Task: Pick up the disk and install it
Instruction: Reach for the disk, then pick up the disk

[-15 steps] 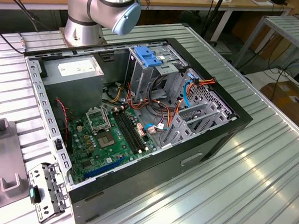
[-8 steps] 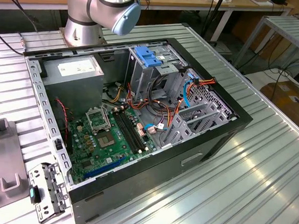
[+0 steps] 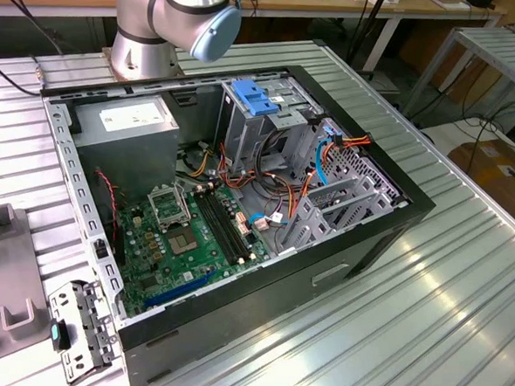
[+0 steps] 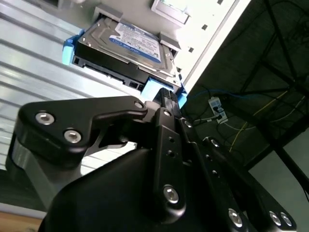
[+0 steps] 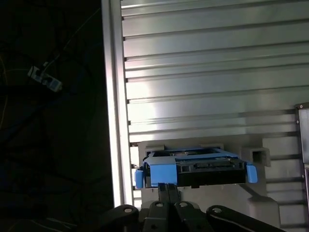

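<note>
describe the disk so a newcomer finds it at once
Go to the edge of the ribbed aluminium table, where a pale grey holder sits. The disk stands upright in it, just ahead of the gripper: a black drive with a labelled side, framed by bright blue plastic unlike the grey around it.

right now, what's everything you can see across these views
table: one, ribbed silver, under everything
disk: one, black in a blue carrier, standing upright in a grey holder
computer case: one, black, open, on the table
motherboard: one, green, inside the case
box with white label: one, grey, inside the case
latch: one, light blue, atop the drive cage
arm: one, grey, beyond the case in the exterior view
gripper: one, black, at the disk's blue carrier
</note>
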`<state>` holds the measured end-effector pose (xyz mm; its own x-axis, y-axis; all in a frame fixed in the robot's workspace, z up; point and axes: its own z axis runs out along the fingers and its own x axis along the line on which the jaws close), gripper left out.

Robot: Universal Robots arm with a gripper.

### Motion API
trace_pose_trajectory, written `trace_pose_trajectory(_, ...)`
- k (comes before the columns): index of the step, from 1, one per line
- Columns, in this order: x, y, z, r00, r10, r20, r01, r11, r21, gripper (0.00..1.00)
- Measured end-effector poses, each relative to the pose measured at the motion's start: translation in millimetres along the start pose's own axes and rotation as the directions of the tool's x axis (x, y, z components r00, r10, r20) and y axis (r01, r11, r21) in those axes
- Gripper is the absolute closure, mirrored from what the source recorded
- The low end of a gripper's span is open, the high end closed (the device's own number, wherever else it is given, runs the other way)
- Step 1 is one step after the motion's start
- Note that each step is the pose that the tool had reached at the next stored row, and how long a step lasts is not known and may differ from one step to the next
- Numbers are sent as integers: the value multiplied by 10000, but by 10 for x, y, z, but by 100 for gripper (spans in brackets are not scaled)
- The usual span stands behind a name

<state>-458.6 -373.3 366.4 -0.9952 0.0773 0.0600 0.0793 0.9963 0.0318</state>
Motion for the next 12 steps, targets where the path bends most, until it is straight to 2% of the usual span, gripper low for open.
trace_pose_trajectory(12, 1, 2, 6, 10000, 1, -1, -1, 10000, 8, 89)
